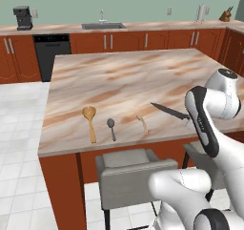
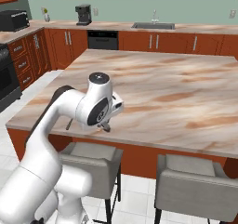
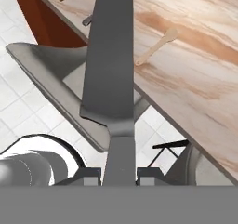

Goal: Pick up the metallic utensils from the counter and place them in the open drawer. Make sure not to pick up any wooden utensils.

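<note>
A: Knife [image 3: 110, 56], grey-bladed, runs straight up from the fingers [image 3: 119, 174] in the hand view; the two tips are clamped on its handle end, the blade's long axis in line with the hand's own.

B: And in the left base view?

A: Left to right along the near edge of the surface [image 1: 124, 76]: large wooden spoon [image 1: 89, 119], small metal spoon [image 1: 111, 127], pale wooden utensil [image 1: 142, 124], then the knife [image 1: 167, 111], its point aimed back toward the others and its handle end hidden behind the arm.

B: Is the knife lifted?

A: It appears raised a little off the marble, out over the near edge with a grey stool [image 3: 56, 74] below. The drawer cannot be located, so the direction of carry cannot be told. The metal spoon lies flat, well to the left, untouched.
</note>
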Available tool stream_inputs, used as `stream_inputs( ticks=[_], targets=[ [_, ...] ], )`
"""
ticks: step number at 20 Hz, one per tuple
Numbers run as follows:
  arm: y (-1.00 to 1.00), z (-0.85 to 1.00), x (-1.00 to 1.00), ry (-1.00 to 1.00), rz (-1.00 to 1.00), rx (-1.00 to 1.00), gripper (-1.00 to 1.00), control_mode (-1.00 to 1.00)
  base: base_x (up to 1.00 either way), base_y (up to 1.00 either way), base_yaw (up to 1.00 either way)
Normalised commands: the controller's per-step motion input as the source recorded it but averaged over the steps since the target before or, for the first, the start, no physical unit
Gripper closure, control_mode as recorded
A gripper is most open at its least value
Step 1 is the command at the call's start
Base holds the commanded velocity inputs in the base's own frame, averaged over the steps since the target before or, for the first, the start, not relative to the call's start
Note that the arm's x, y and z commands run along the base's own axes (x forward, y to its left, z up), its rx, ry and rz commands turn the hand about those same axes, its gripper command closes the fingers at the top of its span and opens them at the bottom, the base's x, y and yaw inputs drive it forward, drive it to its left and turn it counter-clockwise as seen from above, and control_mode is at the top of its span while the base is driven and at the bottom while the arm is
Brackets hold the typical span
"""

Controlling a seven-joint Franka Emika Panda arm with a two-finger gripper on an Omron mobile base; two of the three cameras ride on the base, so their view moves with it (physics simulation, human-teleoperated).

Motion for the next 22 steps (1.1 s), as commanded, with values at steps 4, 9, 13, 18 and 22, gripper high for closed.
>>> stream_inputs(
  ticks=[4,9,13,18,22],
  targets=[
    [0.17,0.34,-0.02,0.00,0.06,0.00,1.00,-1.00,0.00,0.00,0.00],
    [0.03,0.10,-0.04,0.00,0.04,0.00,1.00,-1.00,0.00,0.00,0.00],
    [0.24,0.00,-0.34,0.00,0.00,-0.05,1.00,-1.00,0.00,0.00,0.00],
    [0.00,0.00,0.00,0.00,0.00,0.00,1.00,1.00,-0.69,0.31,0.00],
    [0.00,0.00,0.00,0.00,0.00,0.00,1.00,1.00,-0.71,0.34,0.00]
  ],
)
